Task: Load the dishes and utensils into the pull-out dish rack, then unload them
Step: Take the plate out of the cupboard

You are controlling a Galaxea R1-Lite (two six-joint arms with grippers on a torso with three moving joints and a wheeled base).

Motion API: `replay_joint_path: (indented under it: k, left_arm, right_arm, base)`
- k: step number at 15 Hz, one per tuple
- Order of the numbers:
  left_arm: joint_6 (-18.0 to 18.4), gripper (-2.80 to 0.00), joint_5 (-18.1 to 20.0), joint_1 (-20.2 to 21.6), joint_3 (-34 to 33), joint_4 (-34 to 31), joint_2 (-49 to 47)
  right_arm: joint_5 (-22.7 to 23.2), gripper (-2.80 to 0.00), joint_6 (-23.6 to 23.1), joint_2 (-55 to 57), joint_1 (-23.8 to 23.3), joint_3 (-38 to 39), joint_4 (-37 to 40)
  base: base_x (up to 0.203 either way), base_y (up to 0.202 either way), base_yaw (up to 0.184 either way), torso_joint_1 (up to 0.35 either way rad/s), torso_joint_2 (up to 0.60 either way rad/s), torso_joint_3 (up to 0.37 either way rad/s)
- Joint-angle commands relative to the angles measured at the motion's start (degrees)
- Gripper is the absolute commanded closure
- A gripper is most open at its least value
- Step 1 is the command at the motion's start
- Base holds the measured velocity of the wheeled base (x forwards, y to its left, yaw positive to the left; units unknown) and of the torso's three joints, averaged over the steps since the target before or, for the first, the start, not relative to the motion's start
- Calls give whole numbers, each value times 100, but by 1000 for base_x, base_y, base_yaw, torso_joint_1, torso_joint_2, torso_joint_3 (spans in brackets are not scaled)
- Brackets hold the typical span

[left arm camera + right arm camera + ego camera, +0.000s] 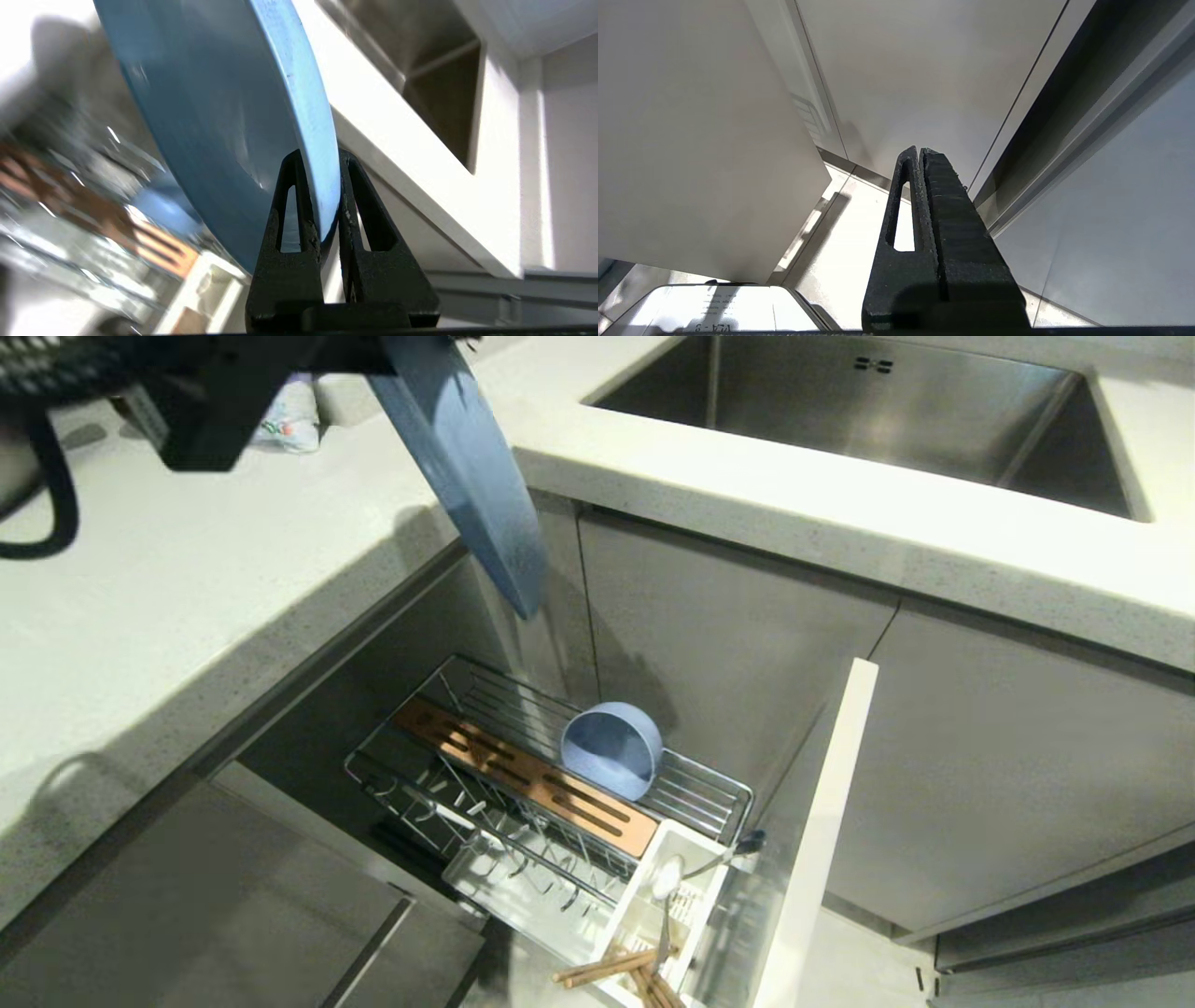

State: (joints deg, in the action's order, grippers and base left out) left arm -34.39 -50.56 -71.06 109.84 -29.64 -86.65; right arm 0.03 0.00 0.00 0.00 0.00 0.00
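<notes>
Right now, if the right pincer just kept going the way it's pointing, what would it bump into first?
Probably the flat grey cabinet panel ahead of the shut right pincer. Nothing shows in between, though how far off the panel is can't be judged.

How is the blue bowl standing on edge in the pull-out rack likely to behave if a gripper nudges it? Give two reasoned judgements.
The bowl rests on its rim against the wires of the rack, so a sideways nudge would probably make it roll or tip flat. Its matte surface looks rigid and plastic-like, so it is likely light, stiff and not very slippery, though the material cannot be confirmed.
</notes>
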Motion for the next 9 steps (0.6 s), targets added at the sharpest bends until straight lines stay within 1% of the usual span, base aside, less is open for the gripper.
replay_joint_path:
  k: [1, 2, 3, 6, 7, 9]
  left_arm:
    - [607, 0, -170, 5, 148, 92, 105]
    - [972, 0, -314, 100, 151, 192, 115]
    - [1259, 0, -392, 179, 152, 249, 150]
    - [1979, 0, -452, 670, 152, 260, 242]
    - [2178, 0, -454, 908, 151, 245, 265]
    - [2579, 0, -449, 1544, 146, 223, 341]
  right_arm:
    - [6, 0, 0, 0, 0, 0, 0]
    - [6, 0, 0, 0, 0, 0, 0]
    - [6, 0, 0, 0, 0, 0, 0]
    - [5, 0, 0, 0, 0, 0, 0]
    - [6, 0, 0, 0, 0, 0, 0]
    - [6, 0, 0, 0, 0, 0, 0]
  base:
    - [0, 0, 0, 0, 0, 0]
    - [0, 0, 0, 0, 0, 0]
    - [0, 0, 0, 0, 0, 0]
    - [0, 0, 0, 0, 0, 0]
    - [0, 0, 0, 0, 0, 0]
    - [0, 0, 0, 0, 0, 0]
